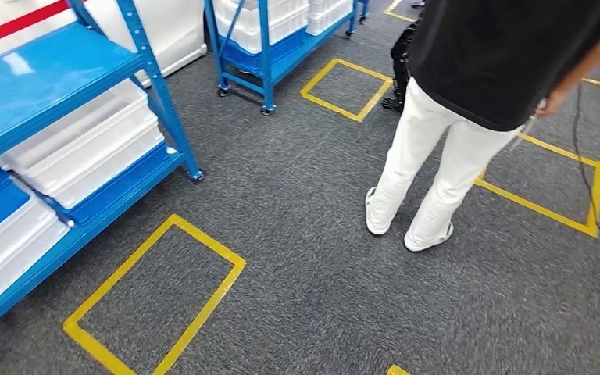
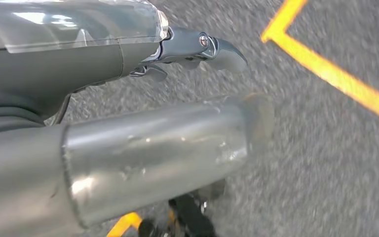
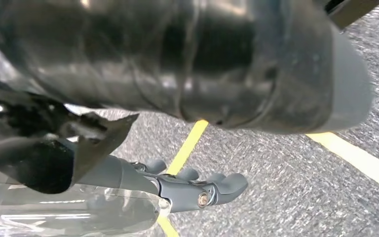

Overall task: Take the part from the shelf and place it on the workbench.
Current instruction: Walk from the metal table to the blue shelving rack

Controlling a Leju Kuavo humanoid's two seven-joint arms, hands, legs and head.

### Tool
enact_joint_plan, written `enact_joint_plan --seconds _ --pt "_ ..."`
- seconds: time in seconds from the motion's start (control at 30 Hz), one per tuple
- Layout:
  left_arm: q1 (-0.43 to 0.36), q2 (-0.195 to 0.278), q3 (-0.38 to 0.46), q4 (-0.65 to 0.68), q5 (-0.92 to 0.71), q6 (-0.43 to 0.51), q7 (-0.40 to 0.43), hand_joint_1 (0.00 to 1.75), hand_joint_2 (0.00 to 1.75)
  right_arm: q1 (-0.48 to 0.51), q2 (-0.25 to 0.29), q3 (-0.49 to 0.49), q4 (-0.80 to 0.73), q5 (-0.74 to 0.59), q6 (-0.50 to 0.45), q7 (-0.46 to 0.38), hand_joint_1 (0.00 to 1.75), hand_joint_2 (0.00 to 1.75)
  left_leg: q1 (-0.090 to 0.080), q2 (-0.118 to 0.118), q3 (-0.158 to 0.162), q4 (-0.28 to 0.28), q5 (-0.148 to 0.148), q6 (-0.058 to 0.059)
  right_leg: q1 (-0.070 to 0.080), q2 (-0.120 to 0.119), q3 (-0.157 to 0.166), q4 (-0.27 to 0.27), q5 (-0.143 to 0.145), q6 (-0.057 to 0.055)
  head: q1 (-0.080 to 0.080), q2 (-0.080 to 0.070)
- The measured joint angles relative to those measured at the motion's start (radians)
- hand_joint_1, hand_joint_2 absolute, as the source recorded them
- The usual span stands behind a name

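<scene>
Floor: grey carpet [image 1: 312, 258] with yellow taped rectangles; one outline [image 1: 156, 293] lies just in front of the near shelf, another [image 1: 346, 88] farther off by the second rack, a third [image 1: 562, 187] to the right.
Open room: a wide strip of carpet runs between the near shelf and the person, from the near outline toward the far one.
Near shelf: blue steel rack [image 1: 55, 86] at the left edge, its corner post [image 1: 164, 101] standing on the carpet beside the open strip.
Second rack: blue, on castors [image 1: 262, 47], farther back.
Person: stands right of centre in white trousers [image 1: 430, 164] and a dark top, feet on the carpet between two outlines; a cable [image 1: 590, 180] trails past on the right.
Containers: white lidded bins [image 1: 86, 144] sit on the near shelf's lower levels, more white bins [image 1: 273, 19] in the second rack; contents hidden.
Part: cannot tell where it is.
Left hand: [image 2: 192, 49] hangs over carpet, fingers open, only slightly bent, holding nothing visible.
Right hand: [image 3: 197, 187] over carpet near a yellow line, fingers slightly bent and apart, nothing in them.
</scene>
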Motion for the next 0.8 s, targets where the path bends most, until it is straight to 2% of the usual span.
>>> enact_joint_plan --seconds 0.03,0.07,0.13,0.17,0.2,0.27,0.3,0.37,0.4,0.43,0.47,0.5,0.53,0.57,0.63,0.67,0.7,0.73,0.77,0.8 --pt "0.001 0.000 0.001 0.001 -0.001 0.000 0.000 0.00 0.00 0.000 0.000 -0.004 0.002 0.004 0.001 -0.003 0.00 0.00 0.000 -0.016 0.000 0.002 -0.001 -0.001 -0.002 0.002 0.005 -0.019 0.027 -0.001 0.000 0.000" --pt "0.001 0.000 0.002 0.002 -0.002 0.001 0.000 0.00 0.00 -0.001 0.000 -0.007 0.004 0.007 0.001 -0.005 0.00 0.00 0.000 -0.031 0.001 0.005 -0.002 -0.003 -0.004 0.010 0.028 -0.076 0.069 -0.002 0.000 0.000" --pt "0.000 0.000 0.004 0.006 -0.004 0.001 0.000 0.00 0.00 -0.002 0.000 -0.013 0.007 0.011 0.001 -0.006 0.00 0.00 0.001 -0.058 -0.001 0.012 -0.005 -0.010 -0.007 0.051 0.082 -0.209 0.135 -0.005 0.000 0.000" --pt "-0.001 0.000 0.004 0.007 -0.005 0.001 0.000 0.00 0.00 -0.003 0.000 -0.016 0.009 0.012 0.001 -0.007 0.00 0.00 0.000 -0.069 -0.004 0.015 -0.005 -0.016 -0.007 0.067 0.097 -0.249 0.149 -0.007 0.000 0.000" --pt "-0.001 0.000 0.006 0.008 -0.006 0.001 -0.001 0.00 0.00 -0.005 0.000 -0.018 0.010 0.012 0.001 -0.008 0.00 0.00 0.000 -0.079 -0.008 0.016 -0.005 -0.023 -0.005 0.075 0.102 -0.264 0.151 -0.008 0.000 0.000" --pt "0.000 0.000 0.009 0.010 -0.009 0.002 -0.001 0.00 0.00 -0.009 0.000 -0.021 0.013 0.012 0.001 -0.009 0.00 0.00 0.002 -0.098 -0.015 0.014 -0.001 -0.038 -0.002 0.058 0.102 -0.267 0.153 -0.015 0.000 0.000" --pt "0.002 0.001 0.011 0.012 -0.009 0.003 -0.001 0.00 0.00 -0.011 0.000 -0.022 0.014 0.013 0.001 -0.008 0.00 0.00 0.003 -0.090 -0.018 0.019 -0.005 -0.043 -0.003 0.046 0.104 -0.271 0.156 -0.022 0.000 0.000" --pt "0.001 0.004 0.015 0.014 -0.010 0.004 -0.001 0.00 0.00 -0.011 0.000 -0.023 0.015 0.013 0.001 -0.009 0.00 0.00 0.001 -0.039 -0.044 0.074 -0.043 -0.051 -0.004 0.020 0.105 -0.279 0.161 -0.037 0.000 0.000" --pt "-0.002 0.005 0.016 0.016 -0.011 0.004 -0.001 0.00 0.00 -0.011 0.000 -0.025 0.016 0.014 0.001 -0.009 0.00 0.00 0.000 -0.005 -0.072 0.135 -0.079 -0.054 -0.003 0.004 0.104 -0.281 0.161 -0.043 0.000 0.000" --pt "-0.004 0.005 0.016 0.017 -0.012 0.004 -0.001 0.00 0.00 -0.010 0.000 -0.027 0.018 0.015 0.001 -0.009 0.00 0.00 0.000 0.014 -0.105 0.205 -0.115 -0.057 0.000 -0.011 0.103 -0.281 0.161 -0.046 0.000 0.000" --pt "-0.006 0.005 0.016 0.019 -0.012 0.005 -0.002 0.00 0.00 -0.011 0.000 -0.029 0.020 0.018 0.002 -0.010 0.00 0.00 0.001 0.022 -0.134 0.267 -0.139 -0.059 0.002 -0.027 0.102 -0.281 0.160 -0.047 0.000 0.000" --pt "-0.006 0.006 0.017 0.021 -0.013 0.007 -0.002 0.00 0.00 -0.011 0.000 -0.032 0.022 0.022 0.003 -0.012 0.00 0.00 0.001 0.027 -0.149 0.304 -0.147 -0.060 0.004 -0.044 0.102 -0.281 0.159 -0.048 0.000 0.000" --pt "-0.005 0.007 0.017 0.023 -0.014 0.009 -0.003 0.00 0.00 -0.013 0.000 -0.034 0.024 0.026 0.004 -0.014 0.00 0.00 0.001 0.030 -0.141 0.295 -0.132 -0.060 0.005 -0.058 0.103 -0.281 0.158 -0.047 0.000 0.000" --pt "-0.004 0.009 0.018 0.024 -0.014 0.010 -0.004 0.00 0.00 -0.015 0.000 -0.036 0.026 0.029 0.005 -0.016 0.00 0.00 0.001 0.037 -0.113 0.247 -0.103 -0.059 0.006 -0.072 0.105 -0.281 0.156 -0.046 0.000 0.000" --pt "-0.005 0.012 0.018 0.027 -0.016 0.013 -0.008 0.00 0.00 -0.020 0.000 -0.039 0.030 0.037 0.006 -0.022 0.00 0.00 -0.004 0.082 -0.030 0.099 -0.043 -0.049 0.009 -0.094 0.112 -0.279 0.152 -0.040 -0.001 0.000" --pt "-0.007 0.014 0.018 0.029 -0.017 0.014 -0.010 0.00 0.00 -0.022 0.001 -0.042 0.032 0.040 0.006 -0.024 0.00 0.00 -0.007 0.102 -0.003 0.047 -0.028 -0.042 0.011 -0.103 0.115 -0.279 0.149 -0.036 0.000 0.000" --pt "-0.009 0.015 0.018 0.031 -0.018 0.015 -0.011 0.00 0.00 -0.024 0.001 -0.045 0.035 0.044 0.006 -0.026 0.00 0.00 -0.010 0.115 0.010 0.020 -0.024 -0.035 0.013 -0.113 0.119 -0.278 0.147 -0.031 0.000 0.000" --pt "-0.010 0.016 0.018 0.033 -0.019 0.016 -0.012 0.00 0.00 -0.027 0.001 -0.048 0.036 0.046 0.006 -0.026 0.00 0.00 -0.013 0.112 0.010 0.013 -0.026 -0.030 0.014 -0.122 0.121 -0.279 0.146 -0.026 0.000 0.000" --pt "-0.009 0.017 0.019 0.035 -0.019 0.017 -0.012 0.00 0.00 -0.031 0.001 -0.050 0.038 0.047 0.006 -0.027 0.00 0.00 -0.012 0.098 0.009 0.011 -0.023 -0.024 0.014 -0.132 0.125 -0.280 0.145 -0.020 0.000 0.000" --pt "-0.007 0.017 0.019 0.037 -0.019 0.017 -0.013 0.00 0.00 -0.034 0.001 -0.051 0.039 0.048 0.006 -0.027 0.00 0.00 -0.010 0.087 0.010 0.006 -0.019 -0.019 0.013 -0.127 0.128 -0.276 0.140 -0.014 0.000 0.000"
